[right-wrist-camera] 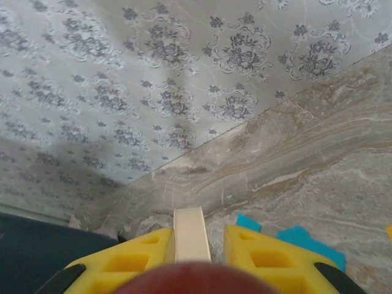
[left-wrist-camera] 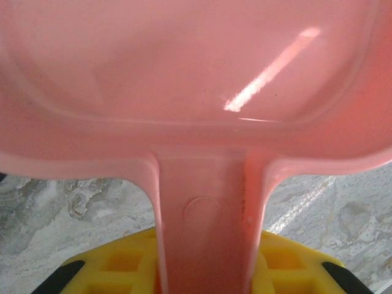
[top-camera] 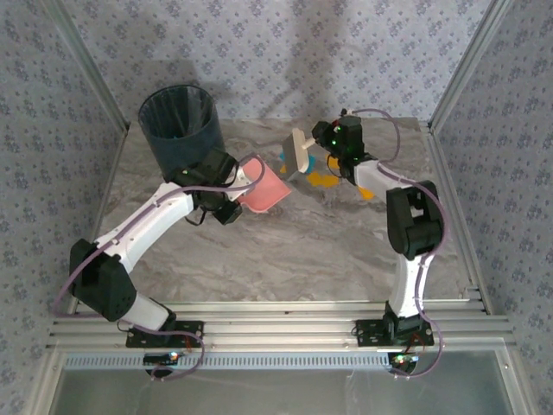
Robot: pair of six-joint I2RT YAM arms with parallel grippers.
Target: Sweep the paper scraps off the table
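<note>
My left gripper [top-camera: 238, 199] is shut on the handle of a pink dustpan [top-camera: 264, 187], held over the table [top-camera: 302, 251] left of centre. In the left wrist view the pan [left-wrist-camera: 184, 67] is seen from close up, and its handle [left-wrist-camera: 205, 233] runs between the yellow fingers [left-wrist-camera: 116, 269]. My right gripper [top-camera: 323, 142] is shut on a brush [top-camera: 301, 149] with a pale block head, at the back middle. The cream handle [right-wrist-camera: 191, 236] sits between its yellow fingers [right-wrist-camera: 263, 260]. Orange and teal paper scraps [top-camera: 324, 179] lie below the brush, with teal scraps [right-wrist-camera: 301, 240] beside the right fingers.
A dark blue bin [top-camera: 180, 126] stands at the back left, just behind the left arm. Patterned walls close the back and sides. An orange scrap [top-camera: 367, 192] lies beside the right arm's forearm. Aluminium rails [top-camera: 285, 324] edge the near side.
</note>
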